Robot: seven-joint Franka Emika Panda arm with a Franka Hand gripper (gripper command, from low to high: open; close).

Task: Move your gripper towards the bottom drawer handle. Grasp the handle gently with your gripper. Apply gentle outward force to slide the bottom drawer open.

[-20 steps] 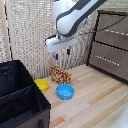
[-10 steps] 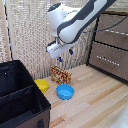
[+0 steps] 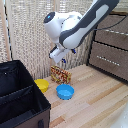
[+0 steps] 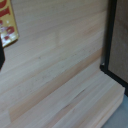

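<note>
Gripper [image 3: 58, 56] hanging over the wooden table top, up above a red-and-yellow box [image 3: 61, 76] standing near the pale slatted wall [image 3: 25, 35]. The jaws are apart. Bottom drawer [image 3: 108, 61] way off at the exterior view's right, dark brown front fully flush with the dresser, thin silver bottom drawer handle [image 3: 108, 60] running level across it, well apart from the claw. Another dark drawer [image 3: 114, 36] with its own silver bar stacked right above. On the table: blue bowl [image 3: 65, 91] just in front of the box, yellow bowl [image 3: 41, 85] beside it, big black fabric box [image 3: 20, 97] at the exterior view's left. Wrist view mostly just plank table top, corner of the box [image 4: 7, 24], and a dark dresser edge [image 4: 111, 40]
</note>
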